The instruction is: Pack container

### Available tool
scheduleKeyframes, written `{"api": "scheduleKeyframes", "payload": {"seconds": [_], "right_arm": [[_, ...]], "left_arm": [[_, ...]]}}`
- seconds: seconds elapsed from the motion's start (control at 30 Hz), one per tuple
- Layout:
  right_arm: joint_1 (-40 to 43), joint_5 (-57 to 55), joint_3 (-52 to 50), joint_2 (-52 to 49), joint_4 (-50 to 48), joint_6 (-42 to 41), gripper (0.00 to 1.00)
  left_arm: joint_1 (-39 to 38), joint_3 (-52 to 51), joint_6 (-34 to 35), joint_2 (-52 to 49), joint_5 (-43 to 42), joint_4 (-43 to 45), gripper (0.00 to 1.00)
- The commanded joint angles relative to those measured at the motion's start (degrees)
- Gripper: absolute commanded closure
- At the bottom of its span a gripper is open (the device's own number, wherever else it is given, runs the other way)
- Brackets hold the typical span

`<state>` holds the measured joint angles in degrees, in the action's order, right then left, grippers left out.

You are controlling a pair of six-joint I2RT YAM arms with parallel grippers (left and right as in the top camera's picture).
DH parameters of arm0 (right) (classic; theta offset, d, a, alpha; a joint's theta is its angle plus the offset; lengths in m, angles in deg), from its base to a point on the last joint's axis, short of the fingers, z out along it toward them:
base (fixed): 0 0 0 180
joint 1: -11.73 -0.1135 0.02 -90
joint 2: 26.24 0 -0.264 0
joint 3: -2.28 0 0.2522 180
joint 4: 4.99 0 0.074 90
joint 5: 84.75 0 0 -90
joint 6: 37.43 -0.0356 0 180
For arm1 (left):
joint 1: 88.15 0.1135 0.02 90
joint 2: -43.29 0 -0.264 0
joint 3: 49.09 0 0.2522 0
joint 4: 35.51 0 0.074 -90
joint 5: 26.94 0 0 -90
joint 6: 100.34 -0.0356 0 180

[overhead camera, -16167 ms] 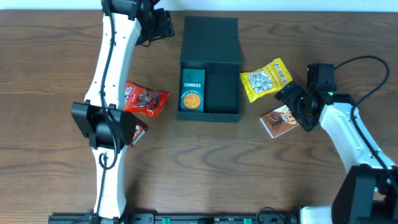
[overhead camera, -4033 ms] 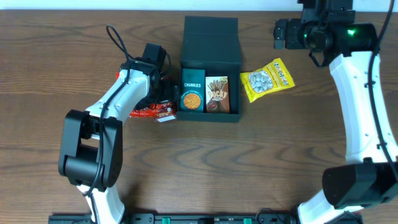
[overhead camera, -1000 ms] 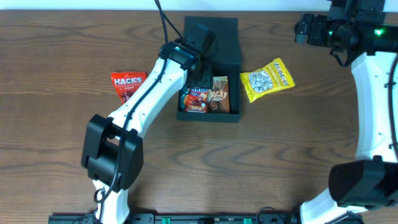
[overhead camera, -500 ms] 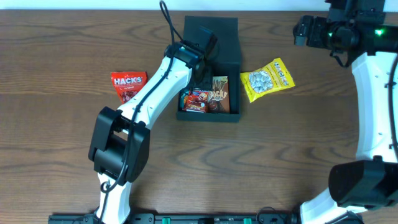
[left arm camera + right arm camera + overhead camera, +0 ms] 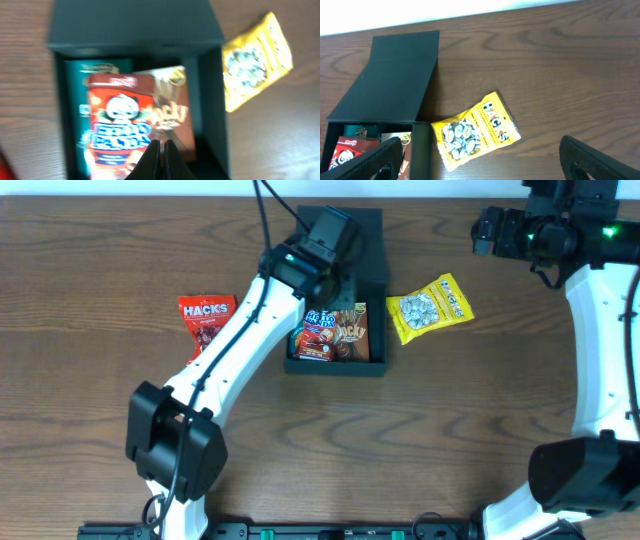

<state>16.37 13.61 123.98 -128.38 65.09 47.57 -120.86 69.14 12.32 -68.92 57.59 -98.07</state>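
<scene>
Red-and-white Hello Panda snack pkt [image 5: 117, 127] now lies loose in the dark teal-green cardboard container [image 5: 340, 367], mid-table. My left gripper [image 5: 161, 150] has let go, fingers pressed together above it. Yellow foil pkt [image 5: 430, 307] & red Hacks pkt [image 5: 205, 317] left to pack.

Your left arm [image 5: 238, 352] stretches forward from its base and angles to the right, bent at the elbow. At its end the left gripper [image 5: 160, 156] points downward with both tips pressed flat together. Your right arm [image 5: 600, 330] is extended far forward with its wrist turned inward to the left, and the right gripper [image 5: 480, 147] holds its fingers [image 5: 370, 159] spread wide apart.
</scene>
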Motion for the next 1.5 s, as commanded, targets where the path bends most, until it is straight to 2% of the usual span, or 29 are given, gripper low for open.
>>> {"api": "scheduleKeyframes", "payload": {"seconds": [0.0, 0.7, 1.03, 1.47], "right_arm": [[0.3, 0.5, 0.8, 0.6, 0.2, -0.1, 0.01], [5.9, 7.1, 0.8, 0.6, 1.4, -0.1, 0.01], [5.9, 7.1, 0.8, 0.6, 1.8, -0.1, 0.01], [5.9, 7.1, 0.8, 0.6, 1.8, -0.1, 0.01]], "left_arm": [[-0.4, 0.6, 0.1, -3.0, -3.2, 0.0, 0.94], [-0.4, 0.2, 0.0, -13.5, -5.0, -0.5, 0.94], [0.4, 0.2, 0.0, -13.9, 1.3, -1.1, 0.94], [2.2, 0.2, 0.1, -13.9, 0.9, -1.5, 0.94]]}}
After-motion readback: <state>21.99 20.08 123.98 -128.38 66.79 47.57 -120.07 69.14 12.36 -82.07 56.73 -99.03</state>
